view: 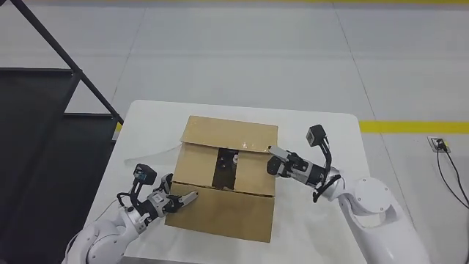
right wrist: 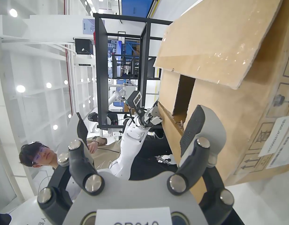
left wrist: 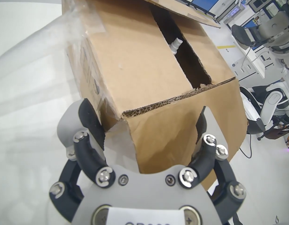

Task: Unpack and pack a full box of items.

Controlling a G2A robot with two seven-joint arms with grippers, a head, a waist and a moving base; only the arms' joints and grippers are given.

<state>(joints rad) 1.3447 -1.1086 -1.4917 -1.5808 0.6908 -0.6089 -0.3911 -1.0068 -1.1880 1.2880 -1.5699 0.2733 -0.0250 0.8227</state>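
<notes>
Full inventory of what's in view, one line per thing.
cardboard box: 1, brown, middle of the table, top flaps partly open with a gap between them
bottle-like item: 1, white, inside the box, seen through the gap
paper label: 1, white, on the box side near the right pincer
table: 1, white, under the box
frame: 1, black, beside the table on the robot's left
floor lines: 2, yellow, beyond the table
left pincer: 1, grey-black, open, astride the box's near flap
right pincer: 1, grey-black, open, at the box's right top edge
</notes>
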